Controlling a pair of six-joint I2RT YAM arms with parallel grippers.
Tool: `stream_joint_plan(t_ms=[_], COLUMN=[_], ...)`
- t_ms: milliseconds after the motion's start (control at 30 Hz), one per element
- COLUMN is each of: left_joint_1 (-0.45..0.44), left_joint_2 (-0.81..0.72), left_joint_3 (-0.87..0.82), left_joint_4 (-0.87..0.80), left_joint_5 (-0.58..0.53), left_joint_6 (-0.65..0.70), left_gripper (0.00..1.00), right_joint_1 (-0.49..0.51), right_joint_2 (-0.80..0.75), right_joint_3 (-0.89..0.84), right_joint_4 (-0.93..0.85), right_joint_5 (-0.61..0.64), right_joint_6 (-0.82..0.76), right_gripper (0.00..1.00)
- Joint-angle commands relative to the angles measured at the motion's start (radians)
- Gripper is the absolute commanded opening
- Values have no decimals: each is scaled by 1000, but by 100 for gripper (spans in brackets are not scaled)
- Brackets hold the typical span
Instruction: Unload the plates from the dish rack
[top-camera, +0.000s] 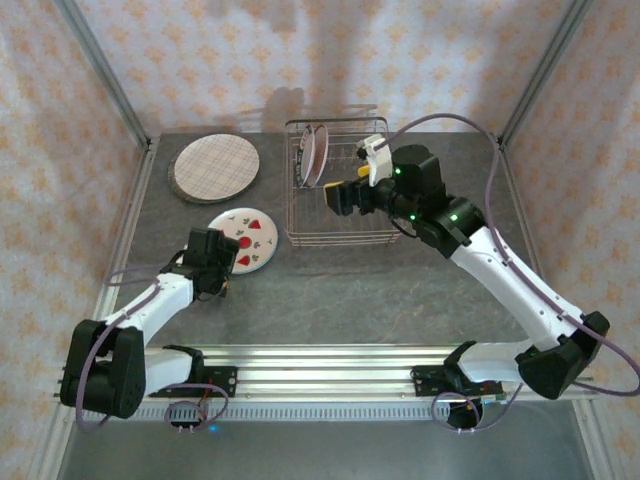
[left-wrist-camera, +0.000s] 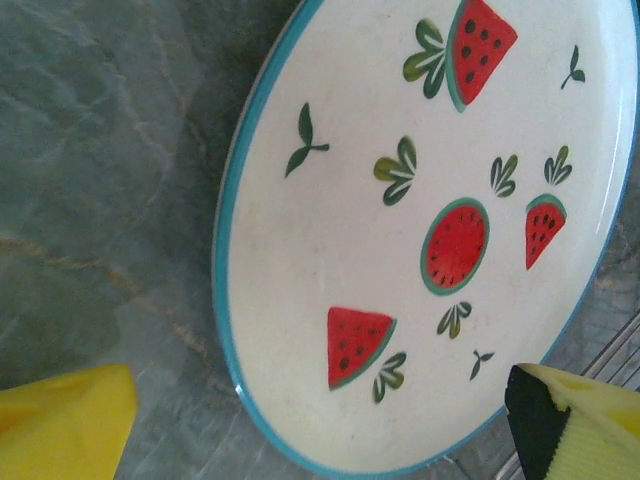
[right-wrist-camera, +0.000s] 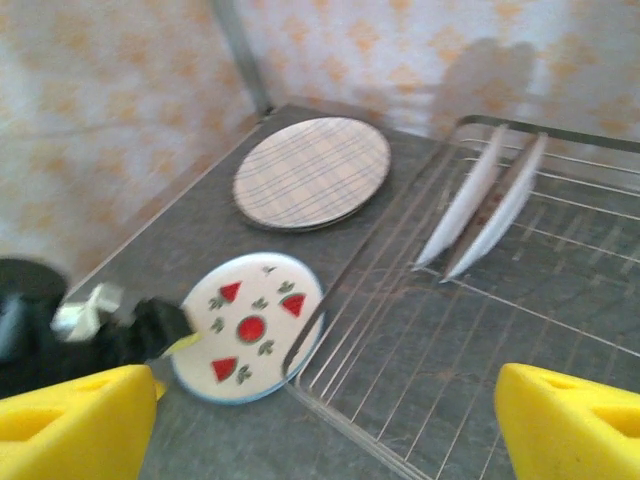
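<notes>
**Two plates on edge in the wire rack, the rest flat on the table**

The rectangular basket of thin metal wire (top-camera: 340, 195) sits at the upper centre of the overhead view. Two round plates (top-camera: 314, 152) stand on edge at its upper-left corner, close together and leaning. In the right wrist view they appear as pale slivers (right-wrist-camera: 480, 200) at the upper right, over the wire grid (right-wrist-camera: 500, 330).

A stack of large beige plaid plates (top-camera: 216, 167) lies flat at the upper left of the overhead view, well apart from the rack. Below it, just beside the rack's lower-left corner, lies a smaller white plate with a blue rim and red watermelon prints (top-camera: 246, 238) — flat on the dark grey mottled tabletop (top-camera: 400, 290).

The left gripper (top-camera: 226, 268) is at this plate's lower-left edge. In its wrist view the yellow fingers (left-wrist-camera: 60, 425) are spread wide at the bottom corners, with the plate (left-wrist-camera: 400, 230) lying above them, ungripped.

The right gripper (top-camera: 335, 193) hangs over the rack's middle, its yellow fingers (right-wrist-camera: 570, 420) wide apart with nothing between them.
</notes>
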Motion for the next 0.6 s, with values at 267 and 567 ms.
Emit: stream_joint_plan(t_ms=[267,567], left_joint_1=[-6,-68], left_joint_2=[-126,-106], left_joint_3=[305,566], left_joint_4=[-351,-321], left_joint_5=[54,179], left_joint_6=[157,433], left_gripper=[96,95], right_joint_1=[1,-40], right_joint_2=[415,825], right_joint_3=[459,944], right_joint_4=[-240,-482], right_joint_5=[408,334], right_joint_6=[321,448], right_gripper=[73,66])
